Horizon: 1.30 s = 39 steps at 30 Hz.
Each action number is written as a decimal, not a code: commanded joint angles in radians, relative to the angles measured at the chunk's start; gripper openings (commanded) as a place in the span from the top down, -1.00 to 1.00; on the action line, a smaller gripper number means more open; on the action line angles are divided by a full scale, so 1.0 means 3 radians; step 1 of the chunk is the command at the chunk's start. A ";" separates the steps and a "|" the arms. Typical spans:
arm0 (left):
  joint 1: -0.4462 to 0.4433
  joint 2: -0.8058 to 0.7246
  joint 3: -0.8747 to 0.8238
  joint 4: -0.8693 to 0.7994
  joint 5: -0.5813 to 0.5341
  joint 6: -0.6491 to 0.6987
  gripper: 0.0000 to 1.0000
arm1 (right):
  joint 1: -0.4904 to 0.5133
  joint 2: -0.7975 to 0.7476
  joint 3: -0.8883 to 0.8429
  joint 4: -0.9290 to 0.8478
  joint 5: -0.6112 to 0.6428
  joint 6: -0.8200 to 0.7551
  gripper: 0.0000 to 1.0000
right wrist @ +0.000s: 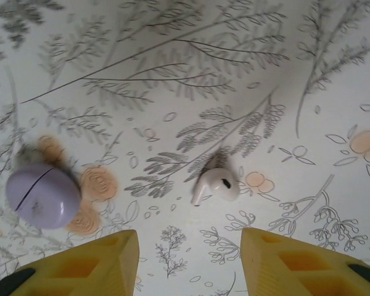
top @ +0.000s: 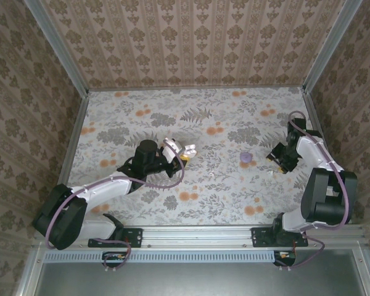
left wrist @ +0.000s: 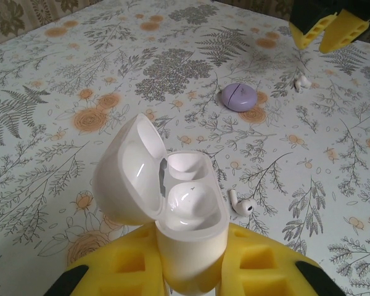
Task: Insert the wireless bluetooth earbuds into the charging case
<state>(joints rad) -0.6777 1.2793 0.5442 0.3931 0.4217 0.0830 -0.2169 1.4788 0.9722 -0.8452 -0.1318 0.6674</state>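
Right pincer (right wrist: 188,262): fingers spread, nothing between them. One earbud (right wrist: 216,185) lay on the surface (right wrist: 172,74) just ahead of the fingertips. It sat within the width of the gap and touched neither finger. Its long axis ran at a slant, closer to the line of reach than to crosswise. The stem pointed toward the finger on the side of the purple disc (right wrist: 43,196), which lay ahead and outside that finger.

Left pincer (left wrist: 194,265): pressed onto the case (left wrist: 191,209), lid swung open, both wells apparently empty. The second earbud (left wrist: 240,205) lay on the surface just beside the case.

Judgement: the right arm was nearer the first earbud. A straight advance and descent should bracket it, though the slanted stem may call for a wrist turn first.
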 commanded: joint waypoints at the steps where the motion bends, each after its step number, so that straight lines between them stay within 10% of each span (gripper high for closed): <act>1: 0.0032 -0.0011 0.0078 0.0011 0.0045 0.0015 0.66 | -0.0091 0.0114 -0.0010 -0.0101 0.0045 0.0469 0.03; 39: 0.0152 0.0099 0.0074 0.0078 0.0108 -0.0067 0.65 | -0.0089 0.0622 -0.0356 0.0551 -0.0174 0.0765 0.39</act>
<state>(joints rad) -0.6395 1.3029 0.5446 0.3962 0.4316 0.0822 -0.2592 1.6421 0.8989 -0.7403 -0.1486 0.8761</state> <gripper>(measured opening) 0.178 0.315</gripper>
